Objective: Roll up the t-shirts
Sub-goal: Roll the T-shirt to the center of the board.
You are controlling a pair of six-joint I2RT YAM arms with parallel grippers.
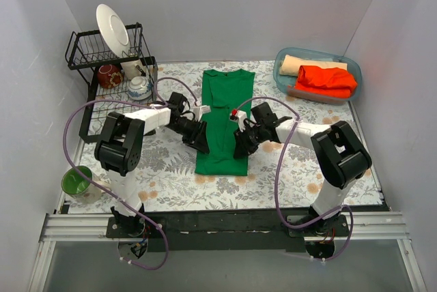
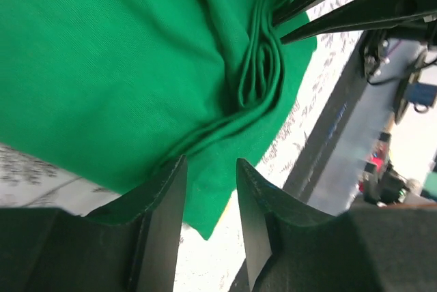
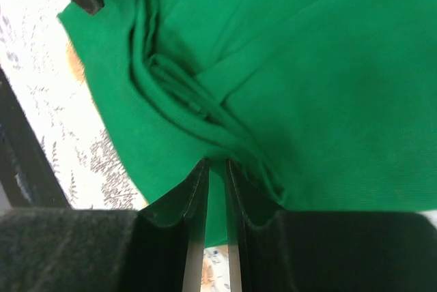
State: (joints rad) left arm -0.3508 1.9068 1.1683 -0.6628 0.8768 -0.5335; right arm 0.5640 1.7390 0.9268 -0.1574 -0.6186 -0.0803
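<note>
Lying on floral cloth: green t-shirt | right gripper pinches it | left gripper parted

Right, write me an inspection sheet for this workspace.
Surface: table with a leaf-print cover, lying flat.
Job's things: green t-shirt folded into a long strip, bunched by the grippers; orange-red t-shirt and tan roll in a clear bin.
Clutter: dish rack holding a plate and crockery; green cup at the near left.
Grippers: left gripper fingers apart over the shirt's edge; right gripper pinching a fold.
Cables: purple cables loop off both arms, clear of the shirt.
Surroundings: white walls; blurred clutter beyond the table.
</note>
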